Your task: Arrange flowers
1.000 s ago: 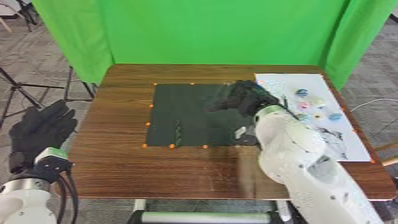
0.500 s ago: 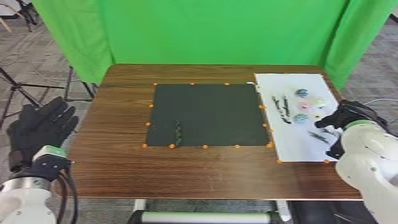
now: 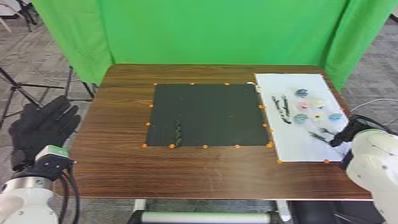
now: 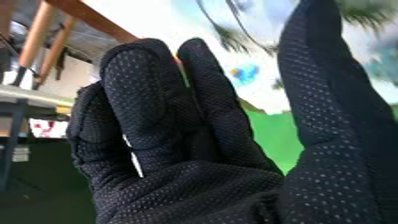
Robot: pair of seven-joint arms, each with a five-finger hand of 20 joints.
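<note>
In the head view my right hand (image 3: 357, 131) is at the right edge of the white sheet (image 3: 298, 150), beside the green sprigs (image 3: 318, 136). In the right wrist view the same hand (image 4: 187, 185) has relaxed fingers and holds nothing; a sprig (image 4: 233, 40) lies beyond it. Several flower heads, among them a pink one (image 3: 304, 105) and a blue one (image 3: 335, 116), lie on the sheet with dark stems (image 3: 285, 109). One green stem (image 3: 178, 134) lies on the black mat (image 3: 209, 112), near its lower left. My left hand (image 3: 40, 125) is open, off the table's left side.
The brown table (image 3: 204, 175) surrounds the mat and sheet. Small orange markers line their edges. A green curtain (image 3: 218, 32) hangs behind the table, and a tripod (image 3: 18, 85) stands on the floor at the left.
My right hand has gone from over the black mat to the white sheet's right edge, then shifted slightly down and outward, uncovering more of the sheet. The left hand has stayed in place.
</note>
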